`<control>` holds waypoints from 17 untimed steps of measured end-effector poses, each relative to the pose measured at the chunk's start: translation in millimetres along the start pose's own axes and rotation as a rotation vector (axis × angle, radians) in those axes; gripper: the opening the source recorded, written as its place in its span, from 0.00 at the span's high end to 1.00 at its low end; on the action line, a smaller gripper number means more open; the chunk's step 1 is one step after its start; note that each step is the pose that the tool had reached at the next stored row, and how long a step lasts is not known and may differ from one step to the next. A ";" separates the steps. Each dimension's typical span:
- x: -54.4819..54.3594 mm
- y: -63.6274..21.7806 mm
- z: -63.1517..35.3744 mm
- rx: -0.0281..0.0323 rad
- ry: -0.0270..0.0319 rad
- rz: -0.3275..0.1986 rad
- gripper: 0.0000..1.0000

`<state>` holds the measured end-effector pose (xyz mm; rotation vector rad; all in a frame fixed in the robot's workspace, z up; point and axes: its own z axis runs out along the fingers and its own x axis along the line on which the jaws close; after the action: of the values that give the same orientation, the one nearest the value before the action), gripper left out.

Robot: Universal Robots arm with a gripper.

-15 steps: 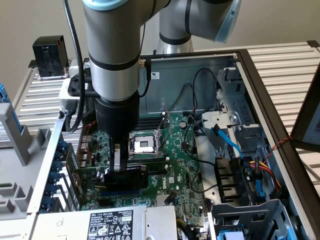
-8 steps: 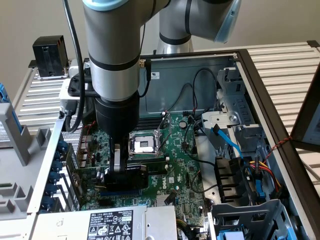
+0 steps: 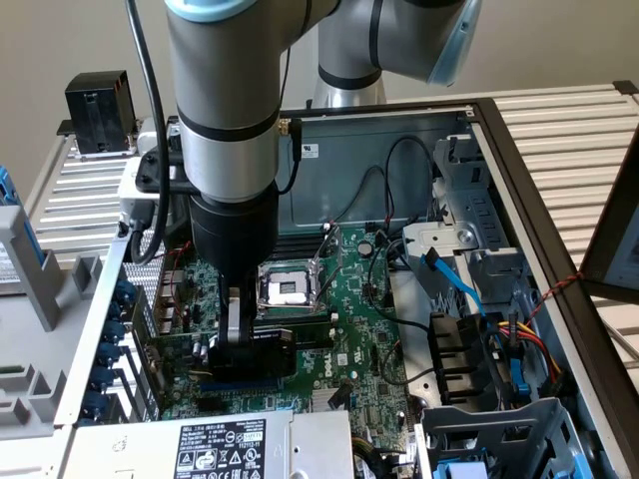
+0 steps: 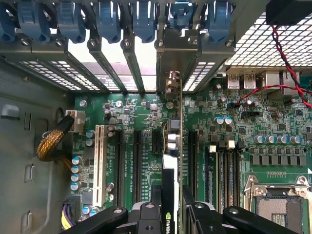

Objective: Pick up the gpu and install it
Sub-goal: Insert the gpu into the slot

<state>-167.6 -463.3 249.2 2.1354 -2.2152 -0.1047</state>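
Note:
The gpu (image 3: 268,351) stands on its long edge above the big green motherboard (image 3: 374,334), inside the open computer case. My gripper (image 3: 238,344) comes straight down on it and is shut on the gpu. In the wrist view the gpu (image 4: 181,146) is edge-on, a thin green board with a black cooler. Its silvery end bracket (image 4: 176,58) reaches the case's rear slot openings. The gripper (image 4: 173,217) clamps the card from both sides, one black finger (image 4: 155,214) on the cooler side. The card runs along a dark expansion slot; whether it is seated there is hidden.
Other dark expansion slots (image 4: 138,161) and a white slot (image 4: 101,165) lie beside the card. The bare CPU socket (image 3: 285,289) is close by. Blue slot clips (image 4: 107,19) line the rear wall. Red wires (image 4: 287,73), a power supply (image 3: 215,449) and a drive cage (image 3: 499,429) crowd the case.

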 end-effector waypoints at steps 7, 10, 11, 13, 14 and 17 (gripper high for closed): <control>0.0 0.0 0.0 0.0000 0.0001 0.000 0.74; 0.0 0.0 0.0 0.0000 0.0000 0.000 0.74; 0.0 0.0 0.0 0.0000 0.0000 0.000 0.74; 0.0 0.0 0.0 0.0000 0.0000 0.000 0.74; 0.0 0.0 -0.1 0.0000 0.0000 0.000 0.74; -0.1 0.2 -3.0 0.0011 -0.0018 0.000 0.74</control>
<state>-167.5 -463.2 252.2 2.1368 -2.2166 -0.1055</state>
